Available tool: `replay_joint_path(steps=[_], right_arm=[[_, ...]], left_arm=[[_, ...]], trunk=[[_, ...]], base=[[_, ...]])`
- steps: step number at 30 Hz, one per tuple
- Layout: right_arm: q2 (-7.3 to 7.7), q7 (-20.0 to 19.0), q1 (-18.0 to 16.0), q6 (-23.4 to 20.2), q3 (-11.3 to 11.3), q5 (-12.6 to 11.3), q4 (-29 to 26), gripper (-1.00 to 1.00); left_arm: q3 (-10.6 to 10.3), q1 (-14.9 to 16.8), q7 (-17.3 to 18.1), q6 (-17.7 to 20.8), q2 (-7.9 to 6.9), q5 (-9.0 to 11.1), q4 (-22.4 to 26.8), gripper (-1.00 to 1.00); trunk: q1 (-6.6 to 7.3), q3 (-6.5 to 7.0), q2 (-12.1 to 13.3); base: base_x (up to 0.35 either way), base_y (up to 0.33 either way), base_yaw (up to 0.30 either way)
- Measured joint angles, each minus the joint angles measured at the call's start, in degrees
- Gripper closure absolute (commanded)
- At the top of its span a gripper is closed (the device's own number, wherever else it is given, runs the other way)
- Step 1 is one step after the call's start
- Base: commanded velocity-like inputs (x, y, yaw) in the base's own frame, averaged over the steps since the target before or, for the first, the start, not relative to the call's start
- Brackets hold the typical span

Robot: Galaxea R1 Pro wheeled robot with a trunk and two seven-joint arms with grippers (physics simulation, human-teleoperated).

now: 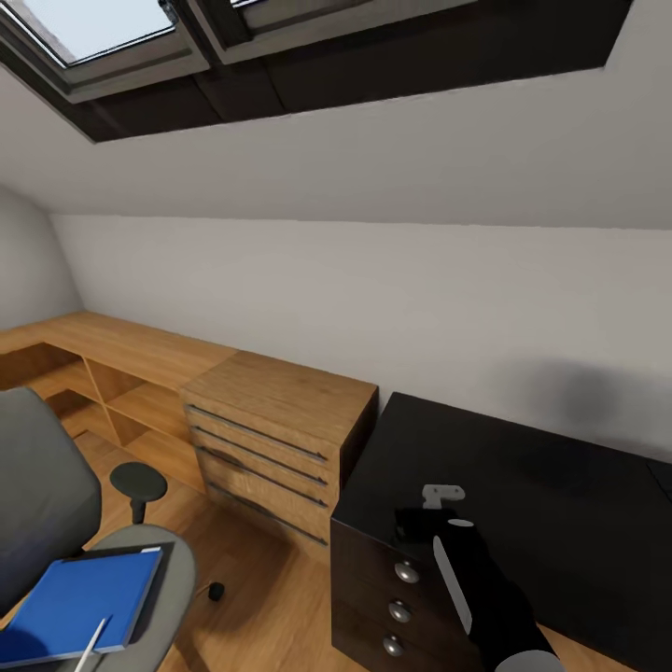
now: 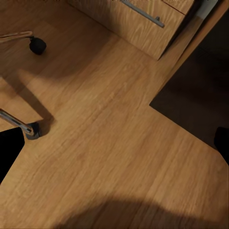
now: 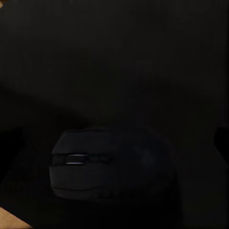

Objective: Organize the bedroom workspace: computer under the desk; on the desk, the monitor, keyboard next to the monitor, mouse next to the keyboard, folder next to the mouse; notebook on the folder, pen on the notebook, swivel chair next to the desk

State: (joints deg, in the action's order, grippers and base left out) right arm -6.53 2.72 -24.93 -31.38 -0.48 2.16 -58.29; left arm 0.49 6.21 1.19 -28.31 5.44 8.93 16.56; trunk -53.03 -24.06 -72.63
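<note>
The dark grey mouse [image 3: 109, 167] lies on the black desk [image 1: 541, 485], close to the corner above the drawer unit [image 1: 397, 597] with round silver knobs. My right gripper [image 1: 411, 527] hovers over that corner, open, its fingers [image 3: 222, 138] spread wide on either side of the mouse without touching it. On the seat of the grey swivel chair [image 1: 47, 485] lies the blue folder [image 1: 79, 597], with the light pen [image 1: 93, 644] on top and a dark edge along its far side. My left gripper [image 2: 114, 143] is open over the plank floor.
A light wooden dresser [image 1: 271, 439] with bar handles stands between the desk and a low wooden shelf unit [image 1: 112, 373] along the sloped wall. The chair's chrome legs and castors [image 2: 33, 130] rest on the floor near my left gripper. Skylights sit overhead.
</note>
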Motion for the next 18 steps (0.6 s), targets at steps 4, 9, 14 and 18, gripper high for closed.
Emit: replay_joint_path(steps=[4, 9, 14, 18], right_arm=[[-0.01, -0.1, 0.0, 0.1, 0.0, 0.0, 0.0, -1.0], [-0.02, -0.2, 0.0, 0.8, 0.0, 0.0, 0.0, -1.0], [-0.02, -0.3, 0.0, 1.2, 0.0, 0.0, 0.1, -1.0], [-0.03, -0.3, 0.0, 1.4, 0.0, 0.0, 0.1, -1.0]], left_arm=[[0.0, 0.0, 0.0, 0.0, 0.0, 0.0, 0.0, -1.0], [0.0, 0.0, 0.0, 0.0, 0.0, 0.0, 0.0, -1.0], [0.0, 0.0, 0.0, 0.0, 0.02, 0.0, 0.0, -1.0], [0.0, 0.0, 0.0, 0.0, 0.01, 0.0, 0.0, -1.0]], trunk=[[0.88, 0.72, 1.6], [1.98, 1.62, 3.6], [3.08, 2.52, 5.6], [3.96, 3.23, 7.2]], base=[[0.0, 0.0, 0.0], [0.0, 0.0, 0.0], [0.0, 0.0, 0.0], [0.0, 0.0, 0.0]])
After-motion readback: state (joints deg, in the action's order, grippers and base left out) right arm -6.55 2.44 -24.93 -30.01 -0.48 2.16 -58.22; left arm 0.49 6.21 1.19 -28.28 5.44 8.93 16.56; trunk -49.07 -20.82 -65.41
